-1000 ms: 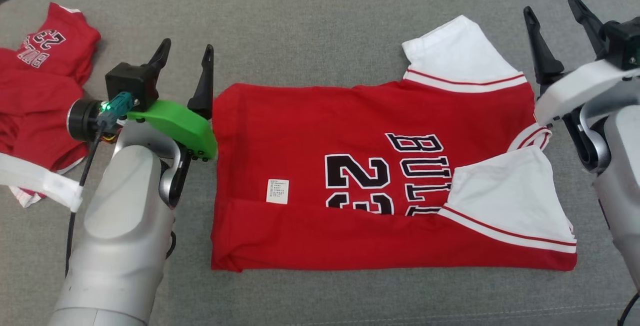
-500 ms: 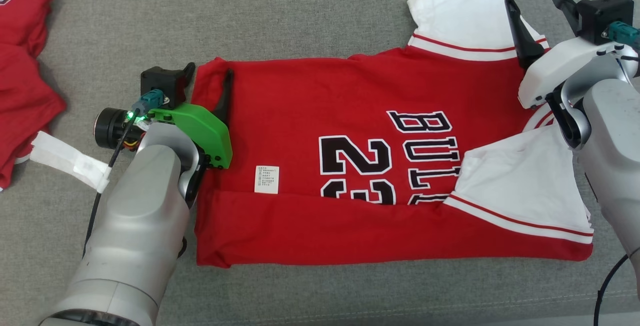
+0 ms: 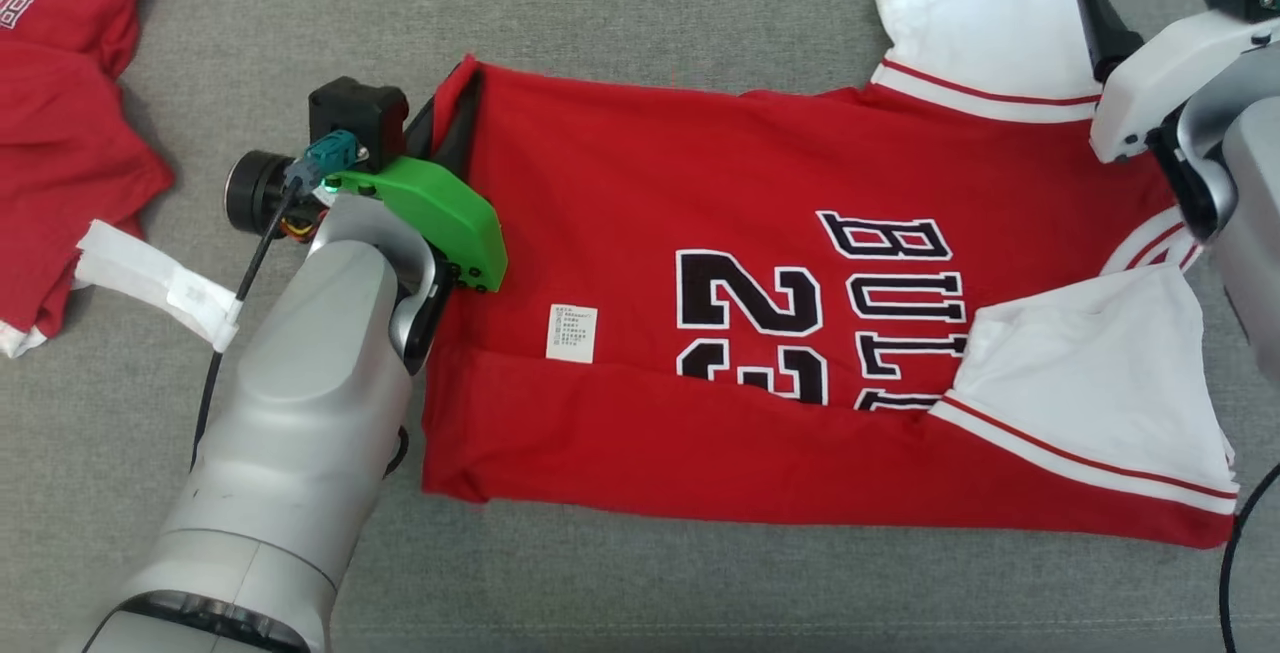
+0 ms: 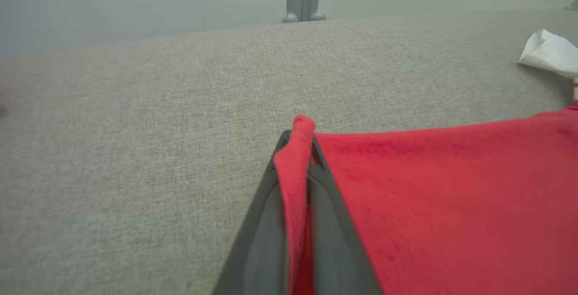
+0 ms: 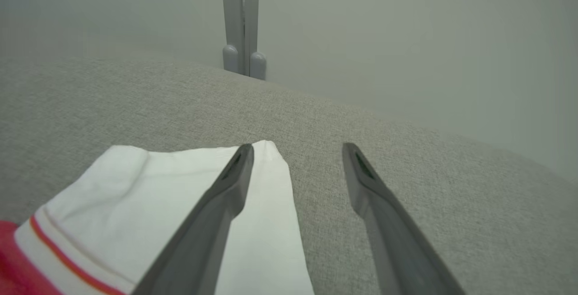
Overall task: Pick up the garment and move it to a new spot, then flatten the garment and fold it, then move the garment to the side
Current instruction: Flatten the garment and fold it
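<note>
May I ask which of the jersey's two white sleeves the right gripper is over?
The far sleeve, lying out on the grey surface: the open right gripper straddles its edge. The near sleeve is folded over the lettering.

— Can you read the whole number on the jersey [image 3: 800,233]?
— No. The folded-up lower flap covers part of the 3, and the near white sleeve [image 3: 1090,373] hides the last letters.
— The white label [image 3: 572,333]?
— Its print is too small to read.
— The left gripper [image 4: 298,134]?
— The red hem pinched in it covers the inner faces of the fingers. In the head view the fold hides the tips.
— The right gripper [image 5: 296,148]?
— In the head view the top edge cuts off its outer finger.
— The other red garment [image 3: 70,133]?
— Cut off at the left and top edges, so its print is only partly there.
</note>
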